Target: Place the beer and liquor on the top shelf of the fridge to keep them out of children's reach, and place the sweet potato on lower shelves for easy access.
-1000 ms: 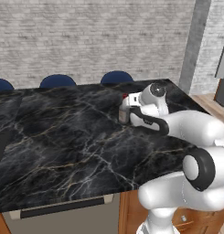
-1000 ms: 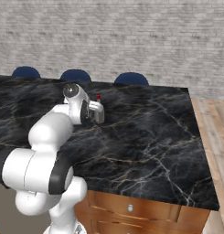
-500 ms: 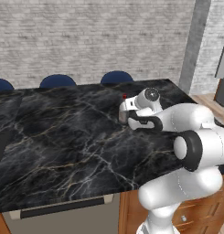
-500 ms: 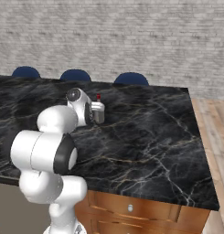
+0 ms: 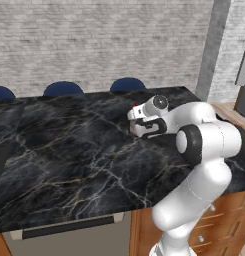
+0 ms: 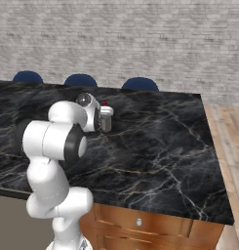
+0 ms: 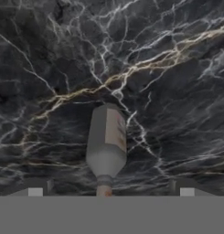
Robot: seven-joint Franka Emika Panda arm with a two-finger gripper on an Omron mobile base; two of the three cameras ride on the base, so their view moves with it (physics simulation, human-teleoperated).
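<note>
While pincer (image 7: 109, 192) straddles liquor (image 7: 106, 141), pale label blurred, unreadable

A kitchen: black marble island counter (image 5: 69, 150), wooden drawers (image 6: 140, 224), blue stools (image 6: 80, 80), brick wall (image 5: 94, 40).

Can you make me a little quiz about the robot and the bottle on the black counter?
1. True or false: the liquor is a slim green bottle.
2. What colour is the small cap that peeks out beside the hand in the right base view? A) red B) yellow C) white
3. Fill the gap: the blue chair tops stand behind the far edge of the ____.

Key
1. False: it is greyish with a broad body and sloped shoulders.
2. A, red.
3. Counter: black marble with pale and gold veins. In the hand view the bottle sits between the two fingertips, neck toward the camera; whether they squeeze it cannot be told.
</note>
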